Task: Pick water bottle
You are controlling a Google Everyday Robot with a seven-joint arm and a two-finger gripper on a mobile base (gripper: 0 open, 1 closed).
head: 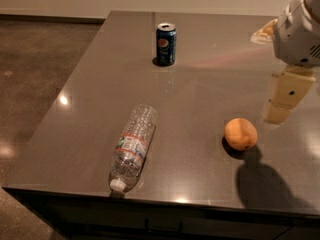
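Note:
The water bottle [131, 147] is clear ribbed plastic with a white cap and a white, red and green label band. It lies on its side near the front left of the dark table [200, 84], cap toward the front edge. My gripper [285, 101] hangs above the table at the right edge of the view, beyond an orange, far to the right of the bottle and holding nothing I can see.
A blue soda can [165, 44] stands upright at the back middle of the table. An orange [240, 133] sits at the right, just left of and below the gripper. The table's front edge is close below the bottle's cap. Bare floor lies to the left.

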